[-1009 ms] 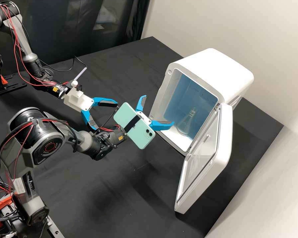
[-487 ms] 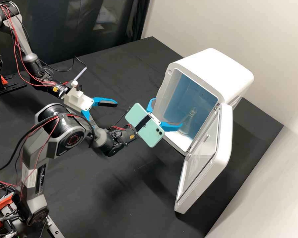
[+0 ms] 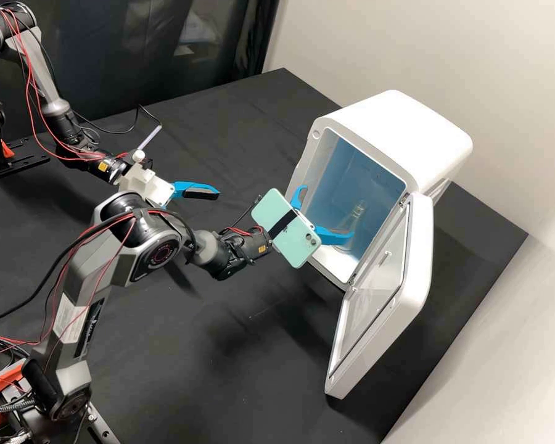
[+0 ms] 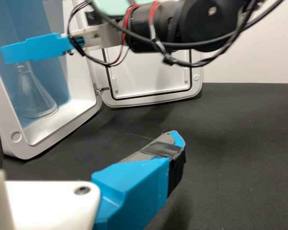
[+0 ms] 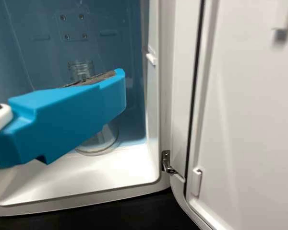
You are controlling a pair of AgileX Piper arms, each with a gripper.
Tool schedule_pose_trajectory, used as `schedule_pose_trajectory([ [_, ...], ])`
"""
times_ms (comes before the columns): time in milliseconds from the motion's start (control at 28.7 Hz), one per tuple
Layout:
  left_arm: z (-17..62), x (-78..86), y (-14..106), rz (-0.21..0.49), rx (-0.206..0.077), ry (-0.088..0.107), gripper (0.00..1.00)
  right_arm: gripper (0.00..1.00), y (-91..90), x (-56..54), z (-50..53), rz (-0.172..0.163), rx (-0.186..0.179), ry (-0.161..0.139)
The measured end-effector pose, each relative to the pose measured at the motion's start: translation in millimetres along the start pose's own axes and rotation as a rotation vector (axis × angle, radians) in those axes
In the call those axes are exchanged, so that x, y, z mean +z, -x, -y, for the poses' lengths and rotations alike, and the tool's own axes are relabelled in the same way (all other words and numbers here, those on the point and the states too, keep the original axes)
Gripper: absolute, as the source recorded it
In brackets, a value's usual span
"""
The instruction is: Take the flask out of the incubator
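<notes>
Left wrist view: flask (image 4: pixel 32 96) upright

The incubator (image 3: pixel 407 132) is set at the right of the tabletop (image 3: pixel 228 345), its door (image 3: pixel 382 290) swung open frontward. The flask (image 3: pixel 353 222) is stood inside (well back), the right gripper (image 3: pixel 327 213) held before it.

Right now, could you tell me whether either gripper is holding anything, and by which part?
Nothing is held. The right gripper is open at the incubator's mouth, near the flask, not closed on it; the left gripper is open and empty.
</notes>
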Motion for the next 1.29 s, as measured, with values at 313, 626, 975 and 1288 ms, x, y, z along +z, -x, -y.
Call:
schedule_pose_trajectory([
  [313, 0.0, 0.0, 0.0, 0.000, 0.000, 0.000, 1.00, 1.00, -28.0, -3.3, 14.6, 0.032, -0.030, 0.035],
  [626, 0.0, 0.0, 0.0, 0.000, 0.000, -0.015, 1.00, 1.00, -49.9, -2.1, 21.9, 0.057, -0.045, 0.042],
  [975, 0.0, 0.0, 0.0, 0.000, 0.000, -0.020, 1.00, 1.00, -65.5, -1.9, 25.2, 0.073, -0.058, 0.050],
  [1288, 0.0, 0.0, 0.0, 0.000, 0.000, -0.020, 1.00, 1.00, -82.3, 4.7, 27.3, 0.092, -0.066, 0.057],
])
